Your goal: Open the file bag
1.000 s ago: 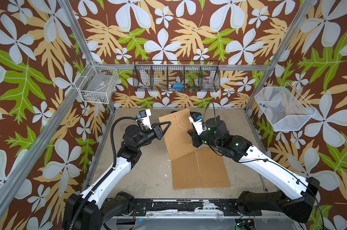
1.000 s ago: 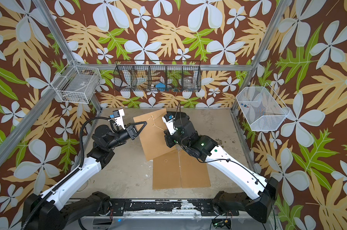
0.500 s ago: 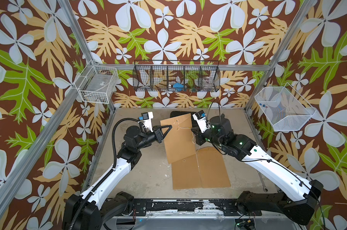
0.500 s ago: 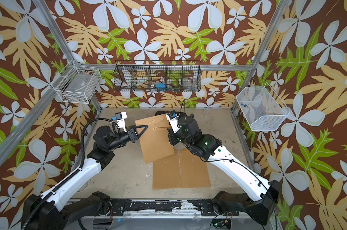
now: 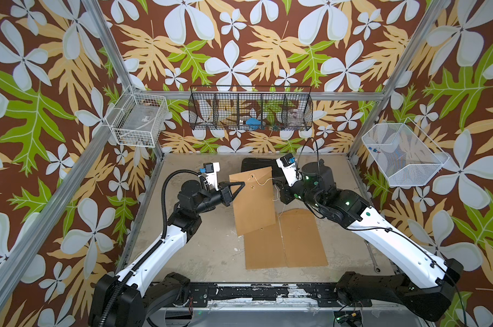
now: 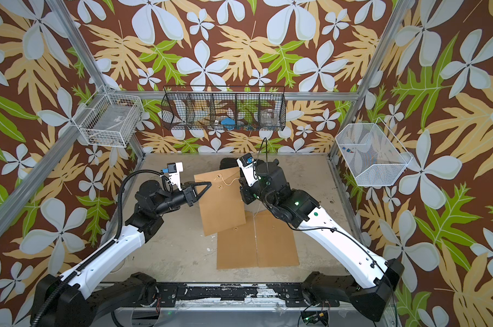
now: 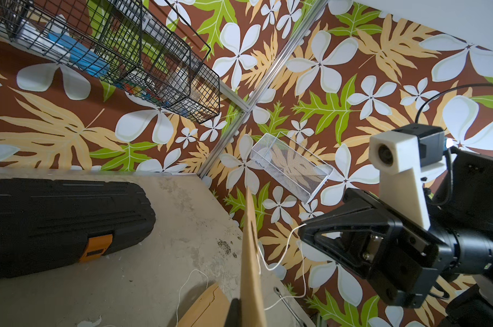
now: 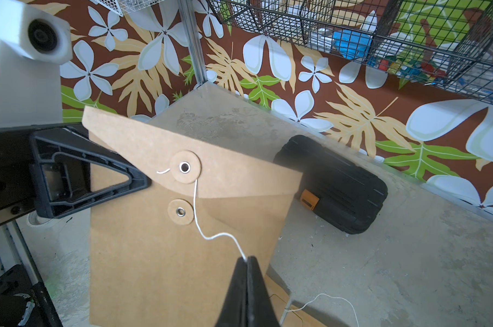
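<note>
The file bag stands straighter than a second ago, mid-frame in both top views. The left gripper is clamped on its left edge. The right gripper, just right of the bag, seems pinched shut on the white string, which hangs slack.

beige table carries two flat brown envelopes side by side, a black case at the back, and a wrench.

Top views overhead; wrist views near file bag
</note>
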{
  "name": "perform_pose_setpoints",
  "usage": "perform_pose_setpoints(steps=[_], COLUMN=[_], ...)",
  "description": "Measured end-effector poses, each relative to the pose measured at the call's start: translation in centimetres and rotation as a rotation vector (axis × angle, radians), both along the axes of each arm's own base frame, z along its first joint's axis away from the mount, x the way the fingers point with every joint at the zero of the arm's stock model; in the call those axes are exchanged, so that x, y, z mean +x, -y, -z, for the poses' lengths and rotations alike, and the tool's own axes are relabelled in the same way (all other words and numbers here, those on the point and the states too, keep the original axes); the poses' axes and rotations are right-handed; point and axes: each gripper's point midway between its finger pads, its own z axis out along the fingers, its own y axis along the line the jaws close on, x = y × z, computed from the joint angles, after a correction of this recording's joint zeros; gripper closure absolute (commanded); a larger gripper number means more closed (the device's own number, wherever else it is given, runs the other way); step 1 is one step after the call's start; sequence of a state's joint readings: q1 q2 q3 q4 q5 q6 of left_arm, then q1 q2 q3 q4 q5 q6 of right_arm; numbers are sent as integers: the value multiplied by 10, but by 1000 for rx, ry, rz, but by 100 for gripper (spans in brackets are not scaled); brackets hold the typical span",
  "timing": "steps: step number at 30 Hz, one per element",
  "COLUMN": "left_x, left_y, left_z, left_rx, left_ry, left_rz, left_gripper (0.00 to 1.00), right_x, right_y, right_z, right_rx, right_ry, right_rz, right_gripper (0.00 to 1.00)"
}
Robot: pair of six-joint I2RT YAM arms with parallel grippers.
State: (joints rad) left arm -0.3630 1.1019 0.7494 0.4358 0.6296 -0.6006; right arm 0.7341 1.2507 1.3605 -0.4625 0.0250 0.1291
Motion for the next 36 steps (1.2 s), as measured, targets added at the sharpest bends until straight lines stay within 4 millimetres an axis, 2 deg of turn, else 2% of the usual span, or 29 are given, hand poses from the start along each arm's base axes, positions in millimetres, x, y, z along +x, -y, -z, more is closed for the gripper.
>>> perform_pose_setpoints(steps=[3, 8, 14, 17, 22, 30, 36], left_x=[1, 3, 0, -4, -13, -22, -30], left_y=[0, 1, 6, 9, 12, 14, 15], left_z=[1, -5, -13, -18, -19, -18, -21], left_rx=[2, -2, -16, -27, -44, -66, -104], left_ry=[1, 21, 57, 78, 88, 89, 91], left_rz=[0, 0, 40, 75, 121, 167, 196], left_gripper=[100, 100, 100, 100, 100, 100, 100], right_x=[-2, 1, 0, -2, -3, -7, -8], right_y=[8, 39, 58, 55, 42, 22, 21], right_z=[-3, -3, 12, 22, 26, 29, 30], right_rx=[2, 17, 50, 81, 142, 213, 277], right_ry=[8, 14, -32, -71, -94, -129, -149], right_rz=[12, 73, 65, 29, -57, -163, -189], right_gripper=[76, 71, 62, 55, 50, 48, 48])
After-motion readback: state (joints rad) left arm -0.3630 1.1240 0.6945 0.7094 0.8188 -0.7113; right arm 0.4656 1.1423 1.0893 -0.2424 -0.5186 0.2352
